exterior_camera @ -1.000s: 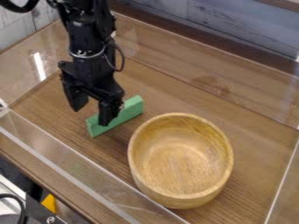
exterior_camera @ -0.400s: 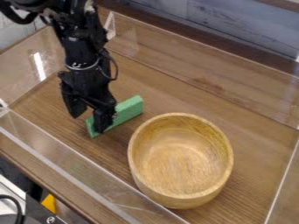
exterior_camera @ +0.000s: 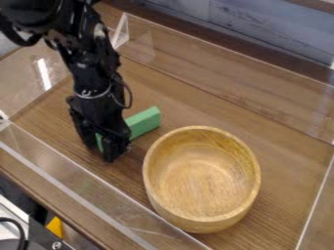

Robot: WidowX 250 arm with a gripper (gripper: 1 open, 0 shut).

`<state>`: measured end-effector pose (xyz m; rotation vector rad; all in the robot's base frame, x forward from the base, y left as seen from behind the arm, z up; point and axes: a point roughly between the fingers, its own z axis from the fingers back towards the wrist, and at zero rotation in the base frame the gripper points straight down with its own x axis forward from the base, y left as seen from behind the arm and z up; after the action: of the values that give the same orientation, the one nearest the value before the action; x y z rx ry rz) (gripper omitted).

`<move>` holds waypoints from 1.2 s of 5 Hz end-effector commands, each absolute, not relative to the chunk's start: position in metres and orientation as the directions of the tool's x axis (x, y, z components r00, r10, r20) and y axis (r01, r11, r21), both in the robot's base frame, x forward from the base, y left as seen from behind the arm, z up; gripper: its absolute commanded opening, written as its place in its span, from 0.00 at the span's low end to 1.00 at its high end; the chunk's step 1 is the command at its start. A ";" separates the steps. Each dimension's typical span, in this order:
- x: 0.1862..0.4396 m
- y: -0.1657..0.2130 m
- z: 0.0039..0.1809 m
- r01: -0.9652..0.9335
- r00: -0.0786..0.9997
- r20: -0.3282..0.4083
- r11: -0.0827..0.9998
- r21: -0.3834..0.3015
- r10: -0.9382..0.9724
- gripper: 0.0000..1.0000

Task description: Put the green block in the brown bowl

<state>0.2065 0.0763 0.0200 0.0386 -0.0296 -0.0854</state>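
The green block (exterior_camera: pixel 144 120) lies flat on the wooden table, left of the brown bowl (exterior_camera: pixel 196 218). Only its far end and a sliver of its near end show. My gripper (exterior_camera: pixel 107 149) points straight down, low over the table, and covers most of the block's near end. Its black fingers (exterior_camera: pixel 119 145) stand close together on either side of that end and look pressed against it. The large round bowl stands upright and empty at the front right, a short gap from the gripper.
Clear plastic walls (exterior_camera: pixel 65 186) fence the table on all sides. The front wall runs just in front of the gripper and the bowl. Black cables (exterior_camera: pixel 14 229) hang outside at the bottom left.
The gripper has sunk onto the near end of the green block and its fingers have drawn in from wide open. The block and the bowl lie where they were.
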 end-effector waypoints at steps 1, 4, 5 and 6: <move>0.216 0.071 0.035 0.024 0.998 0.054 0.999 0.037 -0.026 0.00; 0.243 0.066 0.077 0.038 0.997 0.074 0.999 -0.022 -0.036 0.00; 0.245 0.052 0.095 0.100 0.992 0.074 0.994 -0.039 -0.097 0.00; 0.242 0.043 0.107 0.164 0.985 0.071 0.985 -0.048 -0.160 0.00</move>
<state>0.2343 0.0416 0.0934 -0.0698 -0.0118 -0.1596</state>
